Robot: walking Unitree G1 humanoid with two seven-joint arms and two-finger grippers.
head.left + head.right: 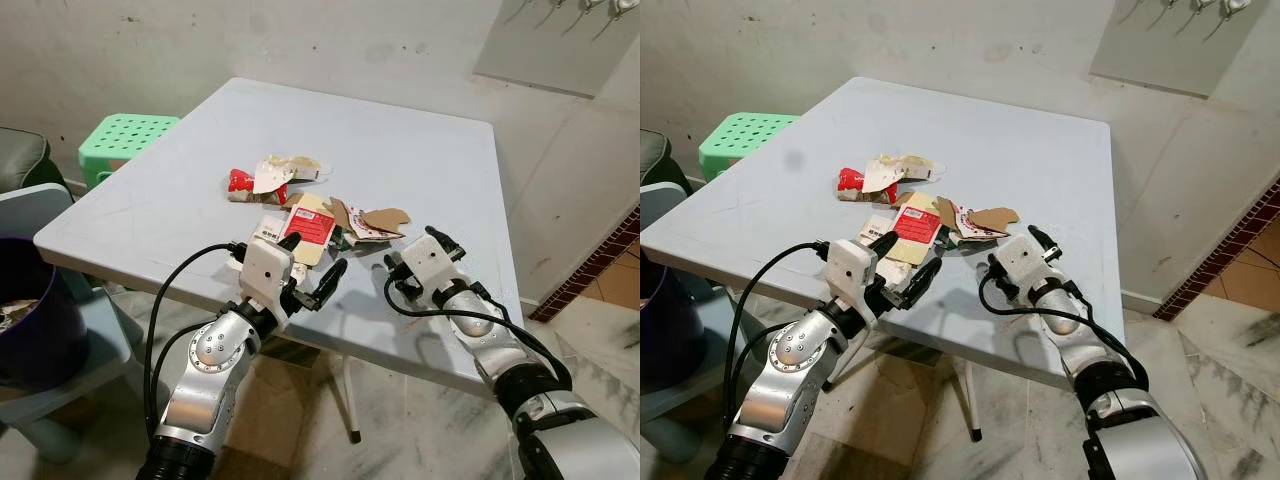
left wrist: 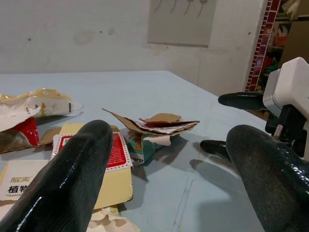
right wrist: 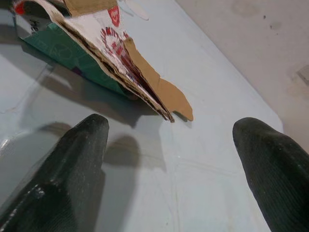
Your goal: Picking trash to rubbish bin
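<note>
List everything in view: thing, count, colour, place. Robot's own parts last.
table: one, pale grey-blue, square, ahead of the robot.
red wrapper: one, red, far left of the trash pile on the table.
torn cream wrapper: one, cream and white, beside the red wrapper.
red-labelled flat carton: one, yellow with a red label, near edge of the pile.
torn cardboard box: one, brown, white and green, right of the pile.
stool: one, green, left of the table.
bin: one, dark purple, at far left.
left gripper: black fingers open, by the carton.
right gripper: black fingers open, near the cardboard box.
</note>
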